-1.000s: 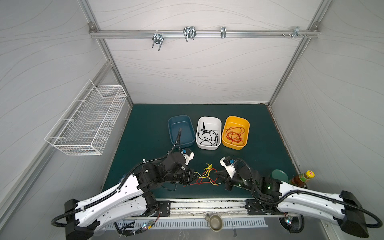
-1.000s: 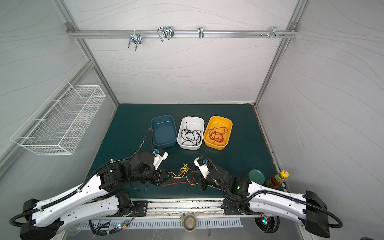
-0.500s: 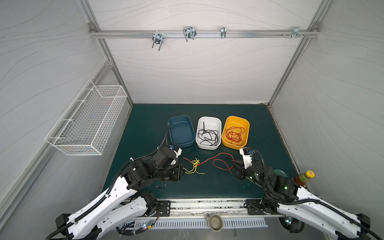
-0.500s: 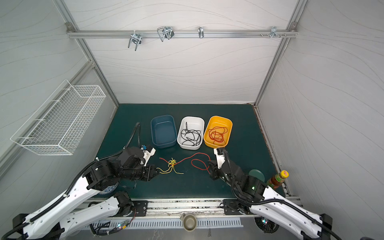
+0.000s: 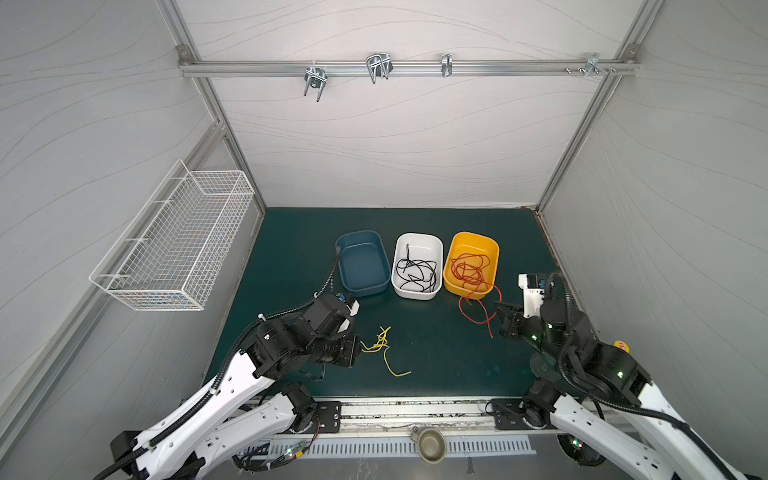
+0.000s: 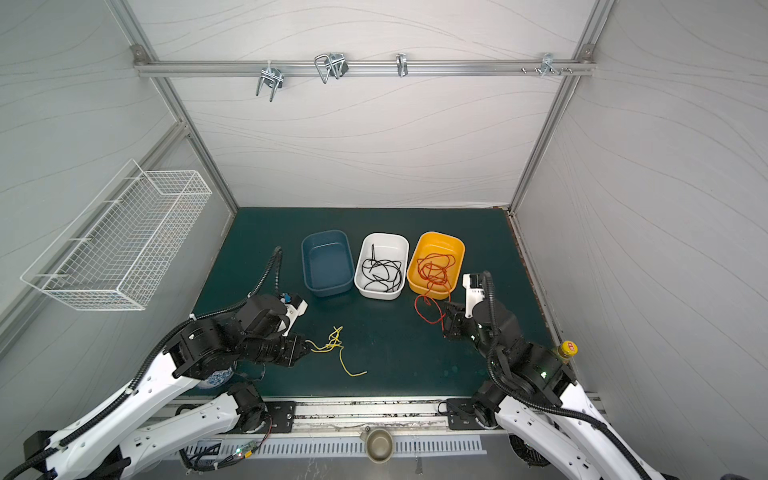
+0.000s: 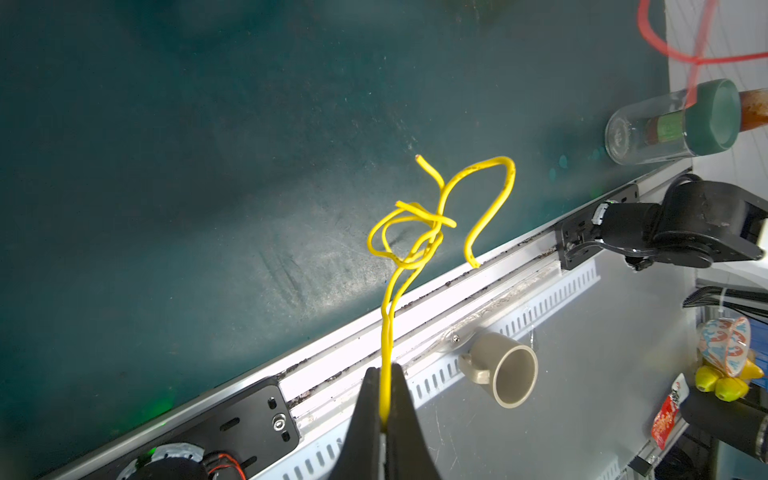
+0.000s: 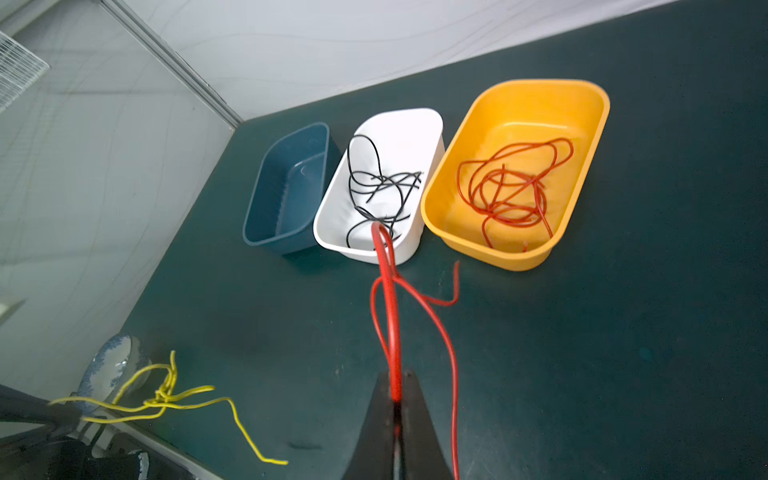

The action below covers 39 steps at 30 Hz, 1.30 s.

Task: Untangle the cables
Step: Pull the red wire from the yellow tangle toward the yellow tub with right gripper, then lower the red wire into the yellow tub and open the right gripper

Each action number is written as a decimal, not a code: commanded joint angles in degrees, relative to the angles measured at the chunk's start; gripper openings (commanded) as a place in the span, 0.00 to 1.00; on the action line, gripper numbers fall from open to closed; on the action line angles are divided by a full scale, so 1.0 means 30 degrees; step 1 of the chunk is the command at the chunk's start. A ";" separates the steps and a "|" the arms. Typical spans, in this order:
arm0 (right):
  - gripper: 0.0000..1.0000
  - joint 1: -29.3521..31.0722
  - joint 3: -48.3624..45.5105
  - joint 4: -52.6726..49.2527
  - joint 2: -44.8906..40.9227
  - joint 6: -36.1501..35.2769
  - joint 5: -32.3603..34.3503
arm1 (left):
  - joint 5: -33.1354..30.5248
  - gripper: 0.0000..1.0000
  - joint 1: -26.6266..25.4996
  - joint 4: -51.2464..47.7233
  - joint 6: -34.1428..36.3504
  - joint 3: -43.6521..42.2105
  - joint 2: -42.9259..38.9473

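— While the right claw (image 8: 395,376) is clamped on the red cable (image 8: 390,316), pinched as a doubled strand, what should it mind?

— Height, I'd say. One loose tail dangles below the grip. Lift enough for it to clear the rim of the yellow tub (image 5: 494,249), where other red cables (image 5: 471,266) already lie. Then let go over the middle, not the edge.

— And the other arm?

— See the left claw (image 7: 384,374), shut tight on the yellow cable (image 7: 434,226). Two strands run straight out of the tips into a small knot of loops, with one free end trailing toward the front edge of the table (image 5: 436,365). That knot looks unsolved to me, and it wants a second grip before anything goes in a tub.

— Where do the two sit from each other?

— Well apart. Yellow hangs just ahead of the left claw, near the front of the table. Red loops just beside the right claw, close to the yellow tub's near rim. As for the black cables (image 5: 415,270), they rest in the white tub (image 5: 417,237), and the blue tub (image 5: 359,235) holds nothing.
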 commanded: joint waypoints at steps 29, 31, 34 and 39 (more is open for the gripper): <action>0.00 -0.9204 0.7696 0.4939 1.7099 -0.3999 -0.3068 | -0.2398 0.00 0.0158 0.2128 0.0939 -0.0232 -0.1392; 0.00 -0.9233 0.7916 0.5221 1.8164 -0.4326 -0.2853 | -0.2465 0.00 0.0158 0.2112 0.0908 -0.0232 -0.1533; 0.00 -0.9566 0.8169 0.5520 1.9620 -0.4496 -0.2999 | -0.2588 0.00 0.0153 0.2132 0.0877 -0.0259 -0.1607; 0.00 -0.9757 0.8902 0.5066 2.1821 -0.4928 -0.2868 | -0.2633 0.00 0.0157 0.2109 0.0855 -0.0299 -0.1538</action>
